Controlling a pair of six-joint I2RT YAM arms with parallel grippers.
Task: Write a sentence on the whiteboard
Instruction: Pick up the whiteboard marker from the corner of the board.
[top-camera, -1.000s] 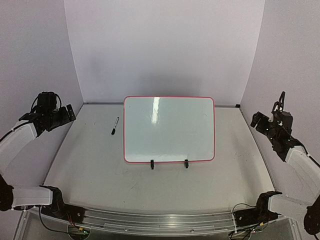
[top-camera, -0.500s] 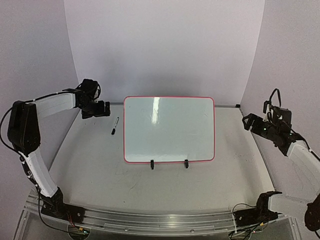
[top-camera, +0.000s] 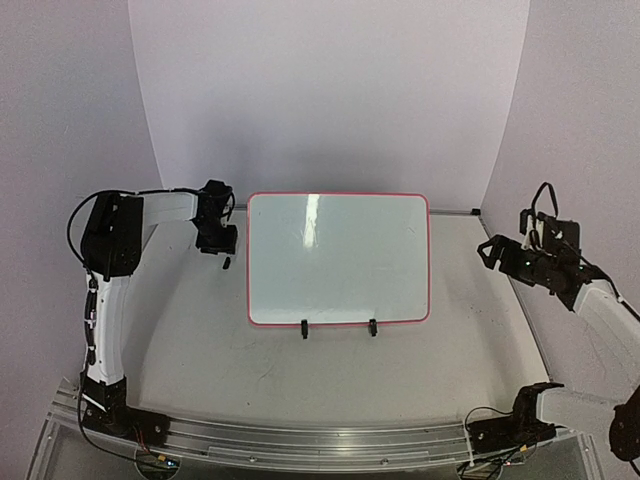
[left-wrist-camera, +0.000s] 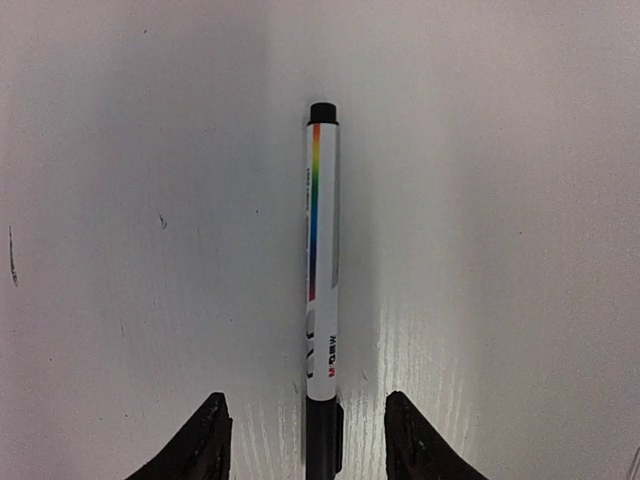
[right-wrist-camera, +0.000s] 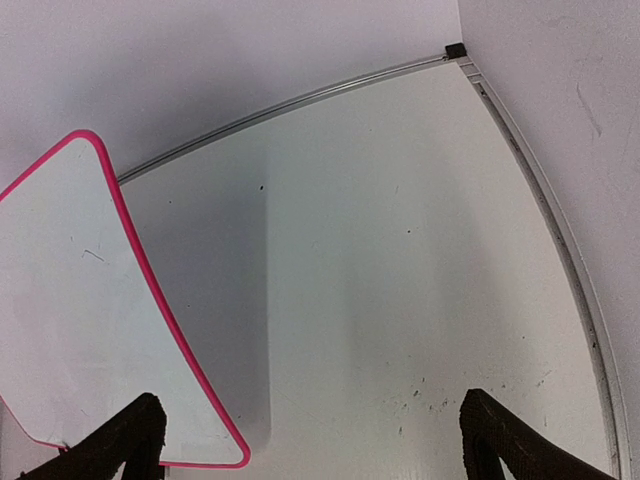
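The whiteboard (top-camera: 338, 258), glossy white in a red-pink frame, stands tilted on two black clip feet (top-camera: 304, 329) at mid-table; its corner shows in the right wrist view (right-wrist-camera: 70, 300). No sentence shows on its blank face. A slim marker (left-wrist-camera: 322, 260), white with a rainbow stripe and black ends, lies on the table left of the board, only its tip (top-camera: 227, 264) peeking out from under my left gripper (top-camera: 218, 245). That gripper (left-wrist-camera: 306, 400) straddles the marker's near end, open, with a gap on each side. My right gripper (top-camera: 490, 250) hangs open over bare table (right-wrist-camera: 310, 398).
A metal rail (right-wrist-camera: 300, 100) runs along the table's back and right edges, meeting at a black corner piece (right-wrist-camera: 454, 48). Pale walls close in on three sides. The arm bases sit on the aluminium bar (top-camera: 300, 440) at the near edge.
My left arm has swung from the far left across to the marker and come down over it, its jaws narrowing around it. The right arm has drifted slightly inward and lower.
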